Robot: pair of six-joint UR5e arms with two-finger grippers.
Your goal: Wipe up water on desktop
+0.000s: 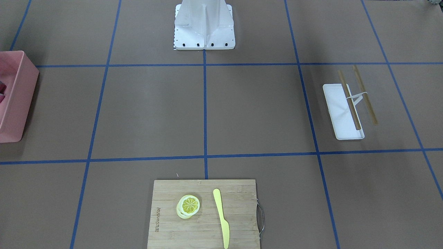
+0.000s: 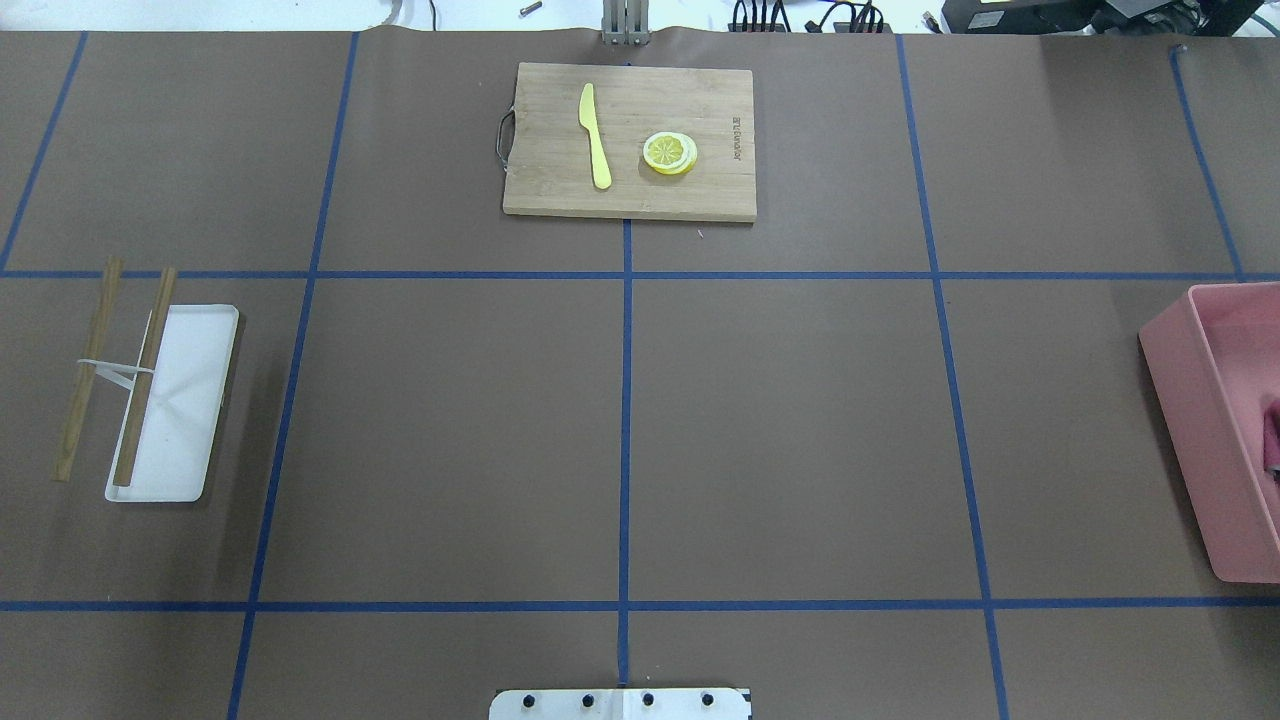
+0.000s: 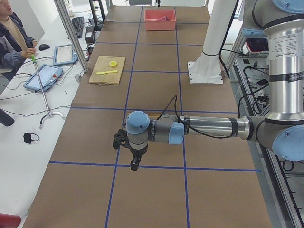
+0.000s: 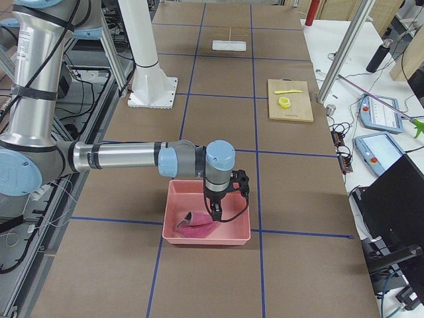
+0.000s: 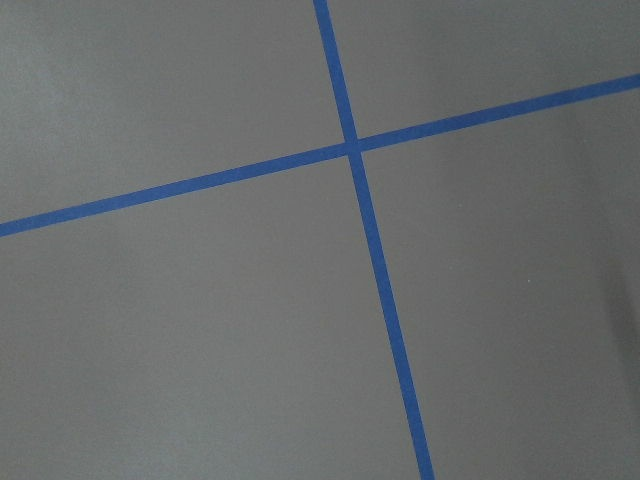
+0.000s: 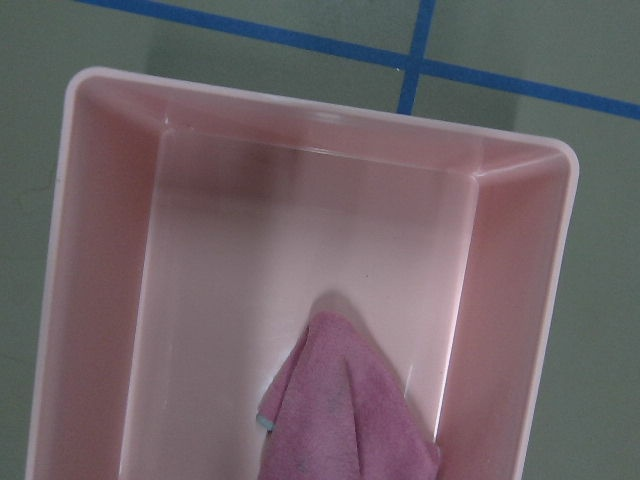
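The brown desktop (image 2: pixel 800 430) with blue tape lines fills the overhead and front (image 1: pixel 259 110) views; I see no water on it. A pink cloth (image 6: pixel 340 410) lies in the pink bin (image 6: pixel 100 250) at the desktop's right end (image 2: pixel 1190 440). My right gripper (image 4: pixel 217 215) hangs inside the bin, right beside the cloth (image 4: pixel 192 222); I cannot tell whether it is open or shut. My left gripper (image 3: pixel 135 164) hangs over a tape crossing (image 5: pixel 350 150) at the left end; I cannot tell its state. Neither wrist view shows fingers.
A bamboo cutting board (image 2: pixel 560 190) with a yellow knife (image 2: pixel 595 135) and lemon slices (image 2: pixel 669 153) lies at the far middle edge. A white tray (image 2: pixel 190 400) with chopsticks (image 2: pixel 140 390) lies at the left. The white robot base (image 1: pixel 204 27) stands at the middle of the near edge. A person (image 3: pixel 12 33) sits beyond the far edge.
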